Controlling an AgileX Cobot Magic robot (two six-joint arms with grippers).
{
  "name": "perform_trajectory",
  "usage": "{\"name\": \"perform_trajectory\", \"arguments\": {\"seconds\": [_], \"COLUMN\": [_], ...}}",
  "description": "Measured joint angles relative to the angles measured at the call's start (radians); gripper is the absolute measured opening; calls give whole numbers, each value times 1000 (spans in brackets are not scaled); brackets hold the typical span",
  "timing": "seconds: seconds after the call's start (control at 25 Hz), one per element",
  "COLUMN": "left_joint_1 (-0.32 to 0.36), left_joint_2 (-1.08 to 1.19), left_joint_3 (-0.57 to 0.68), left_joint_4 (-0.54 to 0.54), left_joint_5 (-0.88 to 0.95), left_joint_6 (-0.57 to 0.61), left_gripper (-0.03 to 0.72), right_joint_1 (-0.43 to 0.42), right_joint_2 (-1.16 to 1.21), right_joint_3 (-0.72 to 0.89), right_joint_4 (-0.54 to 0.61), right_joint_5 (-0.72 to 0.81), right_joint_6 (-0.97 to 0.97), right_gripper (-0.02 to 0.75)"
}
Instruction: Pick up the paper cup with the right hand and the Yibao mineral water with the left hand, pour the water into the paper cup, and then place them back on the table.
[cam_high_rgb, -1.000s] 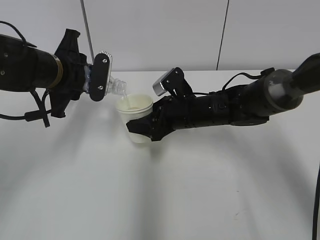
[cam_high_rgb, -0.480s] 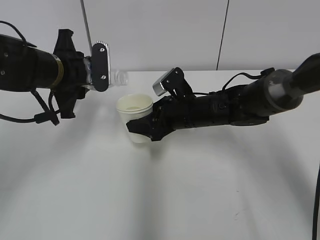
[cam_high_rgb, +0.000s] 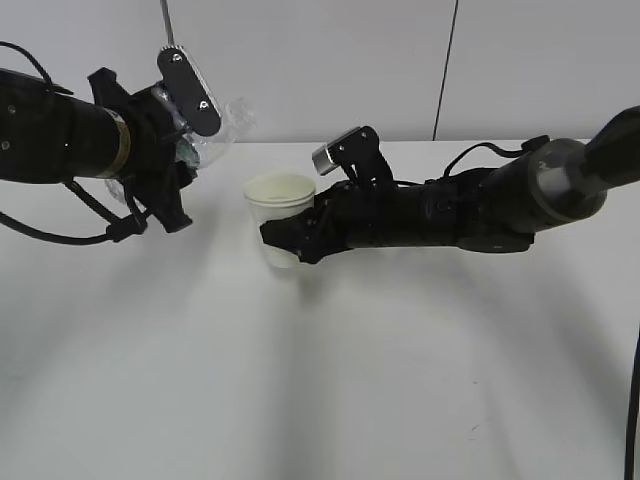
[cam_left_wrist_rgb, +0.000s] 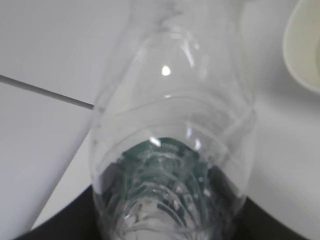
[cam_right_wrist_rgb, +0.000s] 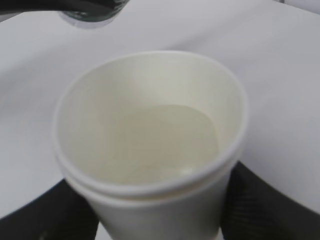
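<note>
My right gripper (cam_high_rgb: 285, 238) is shut on the white paper cup (cam_high_rgb: 280, 198), held upright just above the table (cam_high_rgb: 350, 380). In the right wrist view the cup (cam_right_wrist_rgb: 150, 150) holds some water, with black fingers (cam_right_wrist_rgb: 260, 200) at both sides. My left gripper (cam_high_rgb: 190, 120) is shut on the Yibao mineral water bottle (cam_high_rgb: 225, 120), tilted with its neck pointing up and right, left of the cup and clear of it. In the left wrist view the clear bottle (cam_left_wrist_rgb: 170, 150) fills the frame, its green label (cam_left_wrist_rgb: 165, 152) showing through, and the cup's rim (cam_left_wrist_rgb: 300, 50) is at the right edge.
A thin grey rod (cam_high_rgb: 170, 25) stands against the back wall behind the left arm. A dark vertical seam (cam_high_rgb: 445, 70) runs down the wall. Black cables (cam_high_rgb: 90, 215) hang under the left arm.
The left gripper has rotated the bottle back, from neck down over the cup to neck up. The cup has shifted slightly right.
</note>
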Motion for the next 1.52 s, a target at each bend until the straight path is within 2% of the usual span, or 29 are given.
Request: {"name": "perform_trajectory", "arguments": {"seconds": [0.16, 0.52, 0.68, 0.96, 1.28, 1.52], "left_joint_1": [0, 0, 21, 121, 252, 316], "left_joint_2": [0, 22, 31, 31, 31, 42], "left_joint_3": [0, -1, -1, -1, -1, -2], "left_joint_4": [0, -3, -3, -30, -151, -234], "left_joint_5": [-10, -33, -65, -184, -410, -548], "left_joint_6": [-102, -218, -277, -387, -397, -363], "left_gripper": [325, 325, 325, 325, 325, 325], "right_joint_1": [0, -2, -11, -41, -50, -50], "right_joint_2": [0, 0, 0, 0, 0, 0], "right_joint_3": [0, 0, 0, 0, 0, 0], "right_joint_4": [61, 185, 245, 356, 364, 373], "right_joint_5": [48, 126, 128, 138, 143, 143], "right_joint_6": [-22, -68, -110, -140, -156, -175], "right_gripper": [496, 496, 496, 495, 495, 495]}}
